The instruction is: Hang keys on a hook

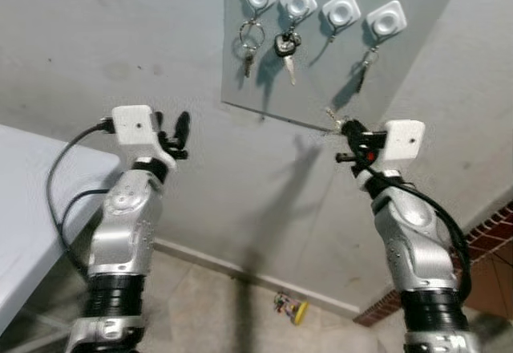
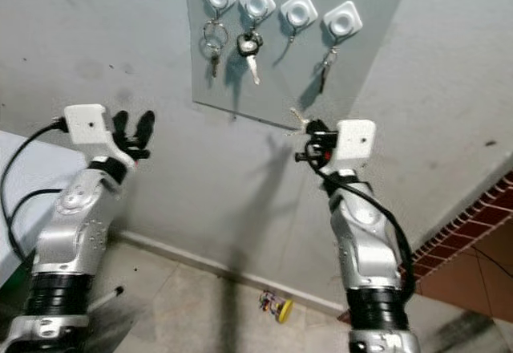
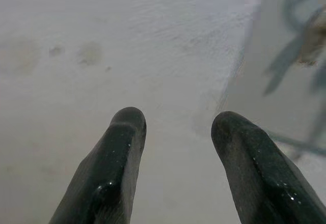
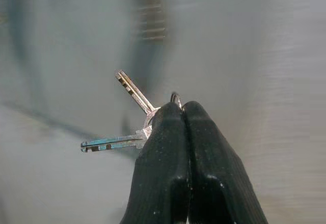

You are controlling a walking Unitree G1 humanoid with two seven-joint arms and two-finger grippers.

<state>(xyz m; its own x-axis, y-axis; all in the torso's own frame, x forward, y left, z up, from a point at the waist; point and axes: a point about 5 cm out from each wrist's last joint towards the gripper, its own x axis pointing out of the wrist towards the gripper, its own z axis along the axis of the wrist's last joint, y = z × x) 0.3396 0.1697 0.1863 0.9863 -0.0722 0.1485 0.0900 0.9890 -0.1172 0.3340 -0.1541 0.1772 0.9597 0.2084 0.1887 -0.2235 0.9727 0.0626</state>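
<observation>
Below the grey board [image 1: 417, 16], the right pincer [image 4: 182, 113] is pinching a ring of keys [image 4: 130, 119], two blades sticking out past its fingertips. Above it, four white hooks [image 1: 342, 9] are sitting in a row, three already carrying keys. Off to the side, the left pincer [image 3: 178, 127] is hovering spread near the bare wall [image 3: 102, 40].

Two silver metallic arms, segmented, rounded joint housings, black ribbed collars lower down. White boxy wrist modules. Black cables loop from left module and along right forearm. Long black fingers [image 3: 114, 173], glossy, rounded tips. Small red mark beside right module.
</observation>
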